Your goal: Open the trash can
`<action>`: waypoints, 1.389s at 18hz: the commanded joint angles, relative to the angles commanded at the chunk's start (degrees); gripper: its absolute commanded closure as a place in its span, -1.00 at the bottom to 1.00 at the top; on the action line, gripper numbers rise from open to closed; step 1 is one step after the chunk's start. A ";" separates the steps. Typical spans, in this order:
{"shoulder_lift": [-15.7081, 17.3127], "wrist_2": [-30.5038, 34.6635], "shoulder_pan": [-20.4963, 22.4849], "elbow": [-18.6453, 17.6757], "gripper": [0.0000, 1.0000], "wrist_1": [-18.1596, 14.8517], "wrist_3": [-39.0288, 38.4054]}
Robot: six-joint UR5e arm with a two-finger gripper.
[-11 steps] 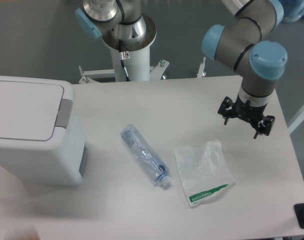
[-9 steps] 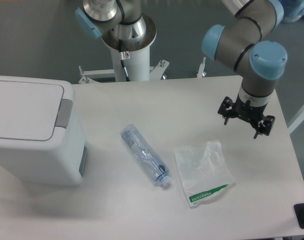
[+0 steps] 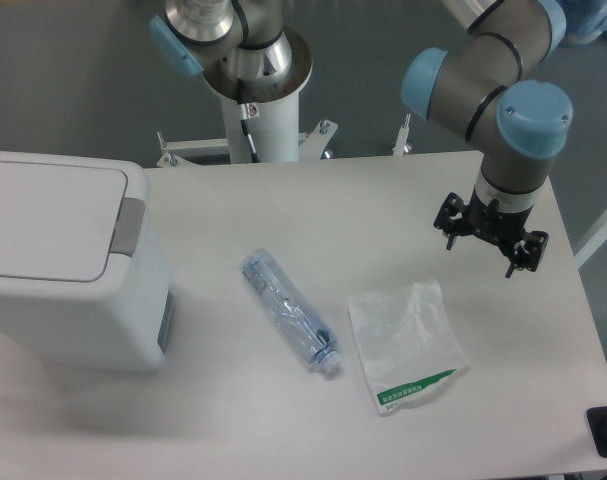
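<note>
Spanning grey floor — white table point(image 3: 383, 200), lidded trash can point(image 3: 68, 265) left, spread-fingered empty end effector point(image 3: 489, 245) right.

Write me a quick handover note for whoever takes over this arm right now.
Gripper: open, empty, above the table's right side.
Trash can: at the table's left edge, lid shut, grey push tab on its right rim untouched.
Plastic bottle and clear bag lie on the table between gripper and can.
Done: nothing.
Left: cross to the can, press the tab, open the lid.
</note>
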 joint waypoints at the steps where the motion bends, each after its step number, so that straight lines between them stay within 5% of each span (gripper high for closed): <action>1: 0.44 0.00 -0.35 -0.53 -1.00 0.00 -0.26; 14: 6.58 -1.32 -12.12 -4.48 -1.00 0.09 -22.75; 21: 14.32 -11.85 -17.14 -5.19 -1.00 0.26 -35.85; 25: 15.65 -19.32 -17.93 -3.52 -1.00 0.00 -43.23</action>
